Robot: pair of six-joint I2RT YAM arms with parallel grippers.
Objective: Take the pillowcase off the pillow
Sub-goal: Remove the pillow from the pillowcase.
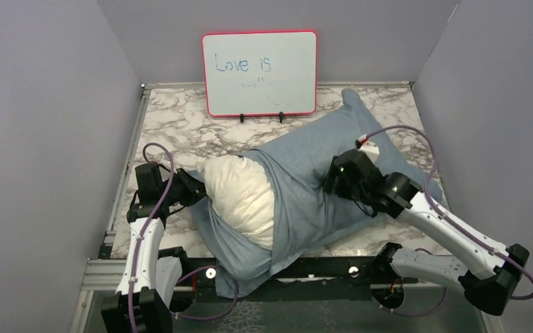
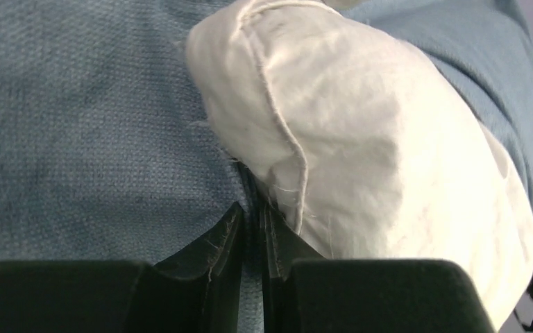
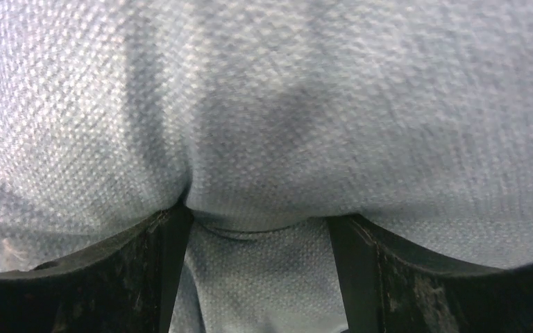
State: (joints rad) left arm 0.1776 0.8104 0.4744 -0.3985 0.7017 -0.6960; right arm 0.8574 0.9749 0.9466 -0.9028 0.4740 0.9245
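The dusty blue-grey pillowcase (image 1: 312,187) lies slantwise on the marble table (image 1: 173,125) and covers most of the white pillow (image 1: 243,198), whose left end bulges out of the opening. My left gripper (image 1: 193,187) is at that end. In the left wrist view it (image 2: 253,208) is shut on a thin fold of pillowcase (image 2: 76,125), right beside the bare pillow (image 2: 388,139). My right gripper (image 1: 334,179) presses down into the middle of the case. In the right wrist view its jaws (image 3: 257,218) stand wide apart with the cloth (image 3: 264,104) bulging between and over them.
A red-framed whiteboard (image 1: 259,73) reading "Love is" stands at the back of the table, just left of the case's far corner. Grey walls close in on the left, back and right. A black frame rail (image 1: 319,267) runs along the near edge, and the case's lower corner hangs over it.
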